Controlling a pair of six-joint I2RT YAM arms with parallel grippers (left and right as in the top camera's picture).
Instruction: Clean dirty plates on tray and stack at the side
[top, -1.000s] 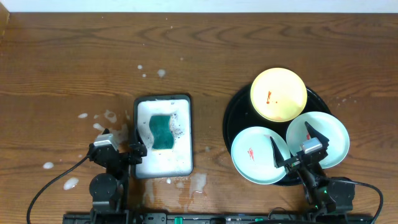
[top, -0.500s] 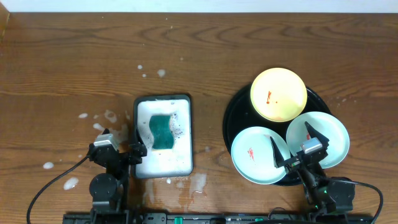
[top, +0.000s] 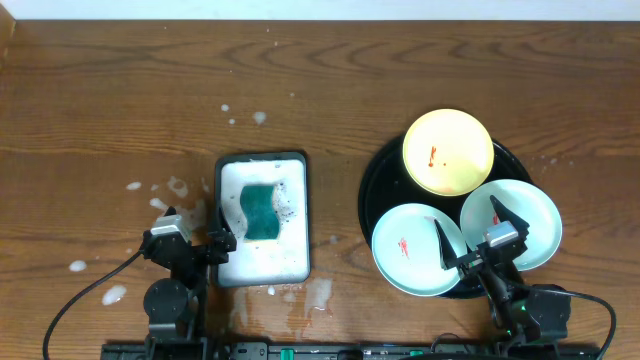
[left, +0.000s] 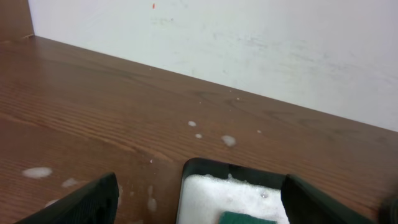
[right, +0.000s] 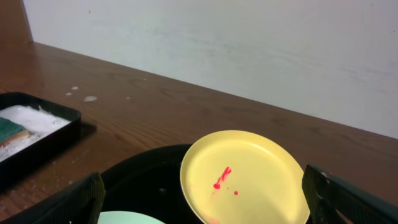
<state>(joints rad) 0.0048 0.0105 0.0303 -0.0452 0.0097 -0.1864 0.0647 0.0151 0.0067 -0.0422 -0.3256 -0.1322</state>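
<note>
Both hands are spread wide and hold nothing, low at the near edge of the brown wooden table (top: 120, 100).

The left hand (top: 195, 232) sits at the near left corner of the white rectangular black-rimmed sponge tray (top: 262, 157). One finger overlaps that corner as seen from above, and the other is out over bare wood. White foam fills this sponge tray, and a green rectangular sponge (top: 260, 212) lies in it towards the far end. Small blobs of white foam (top: 175, 187) dot the wood to the left of it and beyond it.

The right hand (top: 468, 225) is over the near side of the large round black tray with a raised rim (top: 368, 190), which stands well to the right of the sponge tray. All three dirty plates lie on this black tray, packed close together:

- The pale yellow round plate (top: 448, 152) is at the far side, with a red smear left of its centre.
- The left pale mint-green round plate (top: 410, 250) is at the near left, also smeared red.
- The right pale mint-green round plate (top: 530, 215) is at the near right and reaches out past the rim.

One finger of the right hand crosses the right edge of the left mint plate, and the other lies over the right mint plate. I cannot tell whether either finger touches. The right wrist view looks between the fingers onto the yellow plate.
</note>
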